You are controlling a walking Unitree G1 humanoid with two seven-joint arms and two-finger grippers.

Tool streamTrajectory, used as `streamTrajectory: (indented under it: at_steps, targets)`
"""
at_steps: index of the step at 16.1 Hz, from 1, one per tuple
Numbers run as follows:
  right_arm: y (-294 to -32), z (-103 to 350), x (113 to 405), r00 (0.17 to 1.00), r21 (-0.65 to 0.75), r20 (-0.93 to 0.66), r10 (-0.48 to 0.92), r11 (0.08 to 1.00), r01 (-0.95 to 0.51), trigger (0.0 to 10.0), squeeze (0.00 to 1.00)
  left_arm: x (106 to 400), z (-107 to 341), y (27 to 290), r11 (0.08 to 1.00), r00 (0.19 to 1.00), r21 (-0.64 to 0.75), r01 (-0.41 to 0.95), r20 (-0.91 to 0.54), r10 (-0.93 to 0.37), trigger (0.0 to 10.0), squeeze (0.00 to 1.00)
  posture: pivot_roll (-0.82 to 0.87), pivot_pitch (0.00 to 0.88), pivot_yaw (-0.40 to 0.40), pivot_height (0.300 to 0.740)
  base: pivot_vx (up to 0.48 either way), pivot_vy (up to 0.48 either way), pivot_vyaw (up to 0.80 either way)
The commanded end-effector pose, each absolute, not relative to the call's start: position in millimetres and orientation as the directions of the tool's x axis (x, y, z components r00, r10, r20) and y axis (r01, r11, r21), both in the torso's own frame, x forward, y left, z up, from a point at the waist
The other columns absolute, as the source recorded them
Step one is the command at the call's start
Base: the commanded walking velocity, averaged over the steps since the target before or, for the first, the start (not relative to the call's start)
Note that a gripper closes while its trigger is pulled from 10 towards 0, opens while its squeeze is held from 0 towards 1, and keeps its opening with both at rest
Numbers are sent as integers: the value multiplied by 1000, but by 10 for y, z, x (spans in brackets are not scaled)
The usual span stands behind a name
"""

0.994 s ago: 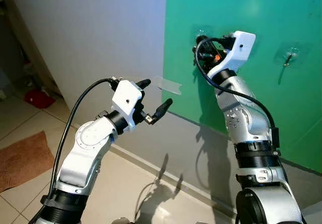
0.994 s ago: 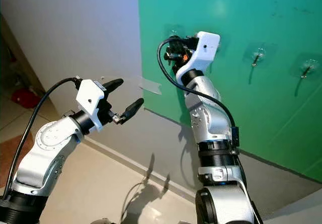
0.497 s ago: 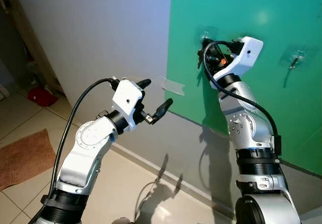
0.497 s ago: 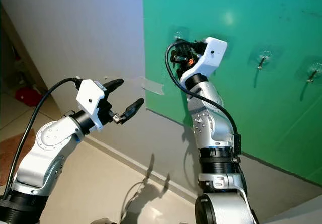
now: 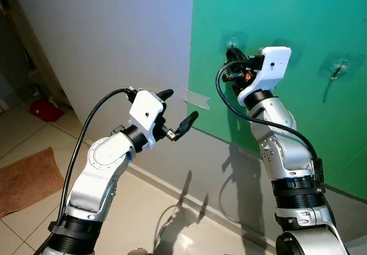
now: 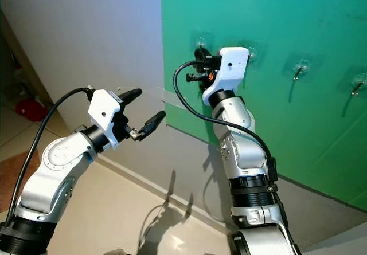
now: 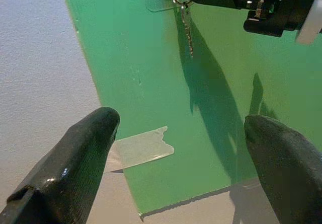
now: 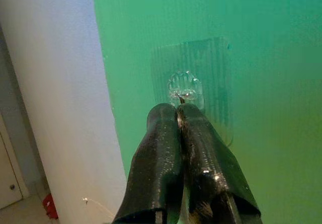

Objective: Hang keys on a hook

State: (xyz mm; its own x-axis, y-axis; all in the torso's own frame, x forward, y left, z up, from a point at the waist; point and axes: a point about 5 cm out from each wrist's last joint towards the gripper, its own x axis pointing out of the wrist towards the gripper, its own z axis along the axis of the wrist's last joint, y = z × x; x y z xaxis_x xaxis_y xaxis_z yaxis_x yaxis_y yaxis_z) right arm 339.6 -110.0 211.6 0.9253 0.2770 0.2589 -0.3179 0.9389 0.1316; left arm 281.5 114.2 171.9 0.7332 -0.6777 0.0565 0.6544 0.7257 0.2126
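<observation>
You stand before a grey wall with a green panel carrying clear adhesive hooks, and nearest to you the left gripper hovers spread open and empty, near a strip of tape. Farther off, the right gripper is pressed closed at the first hook, and the keys seem to dangle from it, so mostly the letting go and pulling away are left. Compared with half a second ago, the right wrist has turned and moved slightly left at the hook.

Right claw pinched; left claw spread.
</observation>
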Motion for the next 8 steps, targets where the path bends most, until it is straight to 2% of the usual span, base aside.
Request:
streamTrajectory:
  at_steps: [1,5,8]
  targets:
    - [-1161,1892,3408,957,153,157,245,951,-269,10000,0,2815,1752,1114,718,725,229,658,65,-686,10000,0,-34,0,10,718,0,0,0]
    - [-1207,1859,3465,974,340,121,192,914,-223,10000,0,2820,1750,1116,714,722,233,660,65,-688,10000,0,-38,0,17,718,0,0,0]
    - [-1239,1793,3534,984,512,67,165,841,-176,10000,0,2822,1748,1104,710,718,234,665,64,-693,10000,0,-36,0,16,718,0,0,0]
